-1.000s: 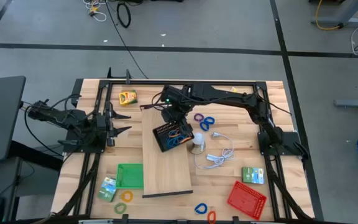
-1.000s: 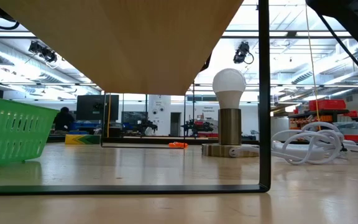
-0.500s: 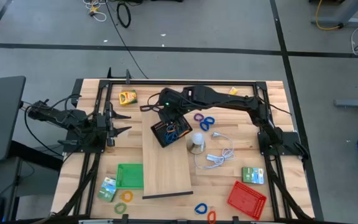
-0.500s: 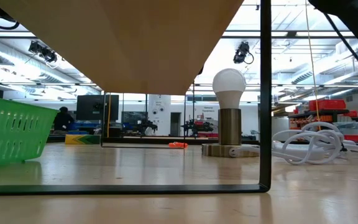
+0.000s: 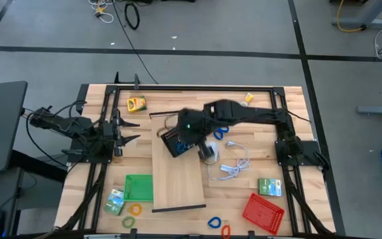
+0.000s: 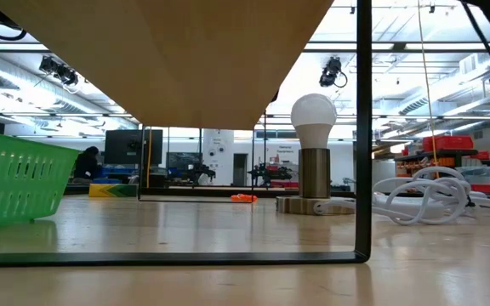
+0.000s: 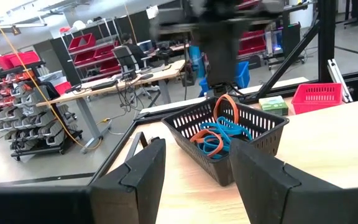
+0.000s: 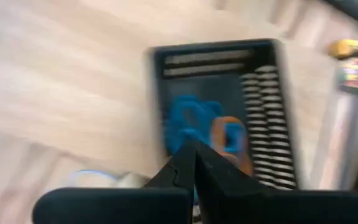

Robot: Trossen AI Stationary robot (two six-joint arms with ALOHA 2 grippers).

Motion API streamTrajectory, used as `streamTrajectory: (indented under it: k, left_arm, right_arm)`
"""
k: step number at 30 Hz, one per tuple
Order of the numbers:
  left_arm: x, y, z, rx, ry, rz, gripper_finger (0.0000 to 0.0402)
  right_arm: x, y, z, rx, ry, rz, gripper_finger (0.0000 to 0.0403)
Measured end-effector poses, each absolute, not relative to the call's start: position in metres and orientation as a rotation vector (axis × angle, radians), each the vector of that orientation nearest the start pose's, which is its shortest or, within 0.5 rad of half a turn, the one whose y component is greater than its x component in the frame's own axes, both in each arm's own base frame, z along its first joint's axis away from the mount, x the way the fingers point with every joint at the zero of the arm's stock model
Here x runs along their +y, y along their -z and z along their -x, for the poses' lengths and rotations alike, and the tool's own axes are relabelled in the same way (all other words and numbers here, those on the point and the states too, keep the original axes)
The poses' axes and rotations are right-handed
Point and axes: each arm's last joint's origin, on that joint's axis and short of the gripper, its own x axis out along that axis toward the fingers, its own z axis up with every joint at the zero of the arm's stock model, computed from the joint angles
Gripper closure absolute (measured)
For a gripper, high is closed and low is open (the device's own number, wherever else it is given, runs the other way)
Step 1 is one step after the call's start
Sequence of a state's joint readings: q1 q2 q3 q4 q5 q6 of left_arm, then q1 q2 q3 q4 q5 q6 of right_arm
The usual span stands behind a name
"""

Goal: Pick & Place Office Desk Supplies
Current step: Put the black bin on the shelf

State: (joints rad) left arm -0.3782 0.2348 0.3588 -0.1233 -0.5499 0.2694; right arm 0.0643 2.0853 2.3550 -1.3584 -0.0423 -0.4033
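Observation:
The black mesh tray (image 5: pixel 176 143) stands on the far end of the pale wooden board (image 5: pixel 179 179) and holds blue and orange loop clips (image 7: pixel 215 138). One orange loop (image 7: pixel 226 107) stands up inside it. My right gripper (image 8: pixel 195 163) hovers just above the tray, its fingers shut with nothing seen between them; it shows blurred in the high view (image 5: pixel 190 129). My left gripper (image 7: pixel 194 180) waits open at the table's left side (image 5: pixel 130 131), pointing level at the tray. Loose blue and purple loops (image 5: pixel 219 130) lie on the table right of the tray.
A bulb lamp (image 6: pixel 313 144) and a white cable (image 5: pixel 234 166) lie right of the board. The green tray (image 5: pixel 138 187), green box (image 5: pixel 116 201) and yellow loops (image 5: pixel 133 210) are near left. The red tray (image 5: pixel 264 211), green box (image 5: pixel 269 187) and more loops (image 5: pixel 214 222) are near right. A yellow box (image 5: pixel 136 103) is far left.
My right gripper has risen from the black tray and swung a little toward the table's right and near edges, blurred with motion. My left arm has kept still.

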Motion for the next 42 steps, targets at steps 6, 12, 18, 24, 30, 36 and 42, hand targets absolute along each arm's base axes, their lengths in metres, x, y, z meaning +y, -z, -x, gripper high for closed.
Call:
streamTrajectory:
  k: [6, 12, 18, 24, 30, 36, 42]
  left_arm:
    - [-0.020, -0.255, -0.091, 0.022, -0.171, -0.261, 0.0216]
    - [-0.020, -0.255, -0.091, 0.020, -0.171, -0.253, 0.0216]
    - [-0.020, -0.255, -0.091, 0.017, -0.171, -0.240, 0.0216]
    - [-0.020, -0.255, -0.091, 0.017, -0.171, -0.238, 0.0216]
    - [-0.020, -0.255, -0.091, 0.017, -0.171, -0.238, 0.0216]
    - [-0.020, -0.255, -0.091, 0.017, -0.171, -0.237, 0.0216]
    - [-0.020, -0.255, -0.091, 0.018, -0.171, -0.238, 0.0216]
  right_arm:
    - [0.068, -0.359, -0.410, 1.088, -0.469, 0.285, 0.0400]
    - [0.076, -0.324, -0.412, 1.205, -0.513, 0.201, 0.0401]
    - [0.063, -0.301, -0.418, 1.232, -0.511, 0.209, 0.0402]
    - [0.046, -0.301, -0.424, 1.185, -0.459, 0.287, 0.0402]
    - [0.037, -0.300, -0.431, 1.152, -0.392, 0.374, 0.0403]
    - [0.037, -0.299, -0.440, 1.088, -0.362, 0.415, 0.0403]
    - [0.035, -0.291, -0.449, 1.066, -0.317, 0.488, 0.0403]
